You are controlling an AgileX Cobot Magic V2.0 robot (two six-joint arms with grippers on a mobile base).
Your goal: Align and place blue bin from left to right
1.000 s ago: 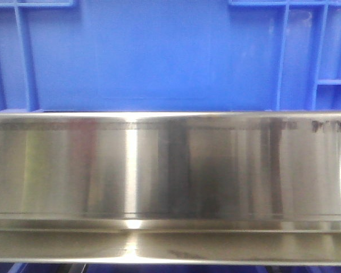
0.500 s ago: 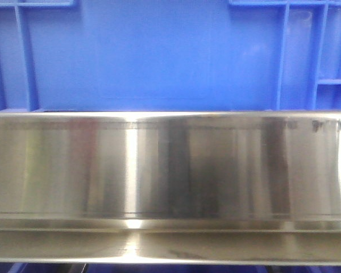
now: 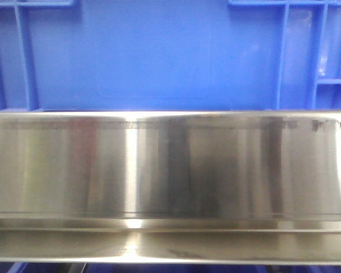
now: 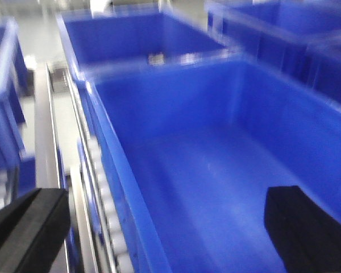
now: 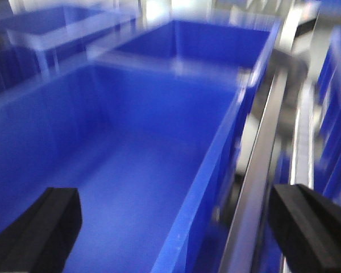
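Blue bin: your left gripper and right gripper straddle opposite walls, fingers wide; close both evenly.

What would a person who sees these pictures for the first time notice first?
The blue bin fills the top of the front view, above a shiny steel rail. In the wrist views it is empty; the left gripper and the right gripper each straddle one side wall, open, with more blue bins beyond.

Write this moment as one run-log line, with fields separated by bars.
left gripper: open, astride blue bin side wall | right gripper: open, astride blue bin wall | blue bin: not gripped
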